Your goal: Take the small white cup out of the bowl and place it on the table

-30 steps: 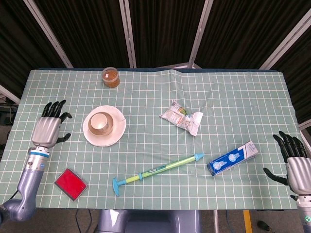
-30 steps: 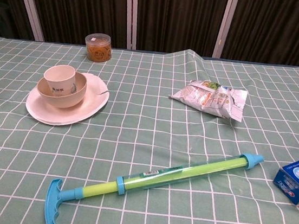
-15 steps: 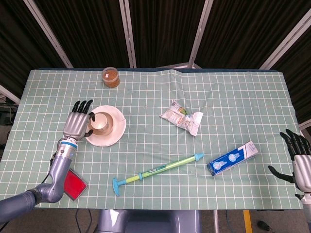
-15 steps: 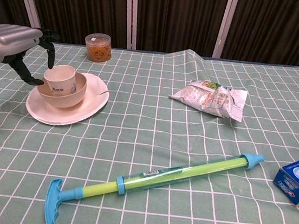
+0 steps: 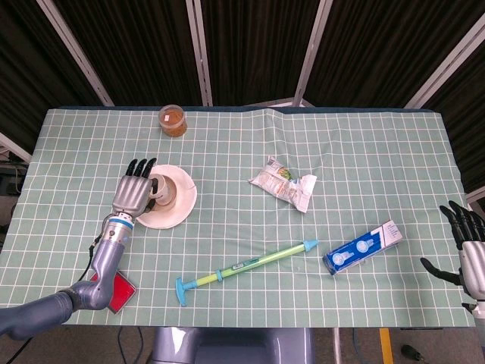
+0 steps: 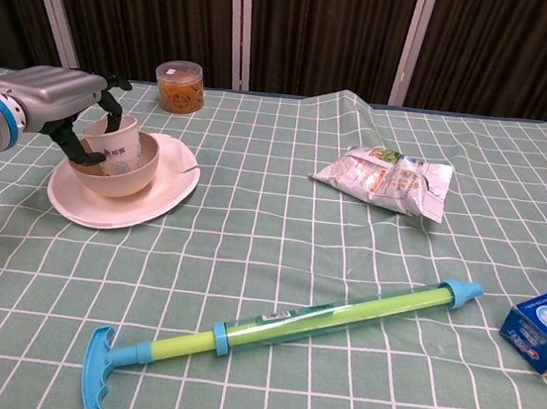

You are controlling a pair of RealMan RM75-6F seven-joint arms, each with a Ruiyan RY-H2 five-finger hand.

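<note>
The small white cup (image 6: 121, 146) leans to the left inside the cream bowl (image 6: 132, 179), which stands on a white plate (image 6: 170, 192) at the table's left. My left hand (image 6: 52, 98) grips the cup from its left side, fingers curled over the rim and thumb low against its wall. From the head view, the left hand (image 5: 134, 193) covers the left part of the bowl and only part of the cup (image 5: 161, 189) shows over the plate (image 5: 182, 203). At the table's right edge my right hand (image 5: 470, 254) is open and holds nothing.
An orange-filled jar (image 5: 172, 120) stands at the back left. A snack packet (image 5: 284, 182) lies mid-table, a green and blue pump toy (image 5: 246, 265) lies near the front, a blue box (image 5: 364, 246) to its right, and a red flat case (image 5: 117, 292) at the front left.
My left hand moved right from beside the plate onto the cup and closed its fingers round it; the cup now leans to the left. The right hand barely moved at the table's edge.
</note>
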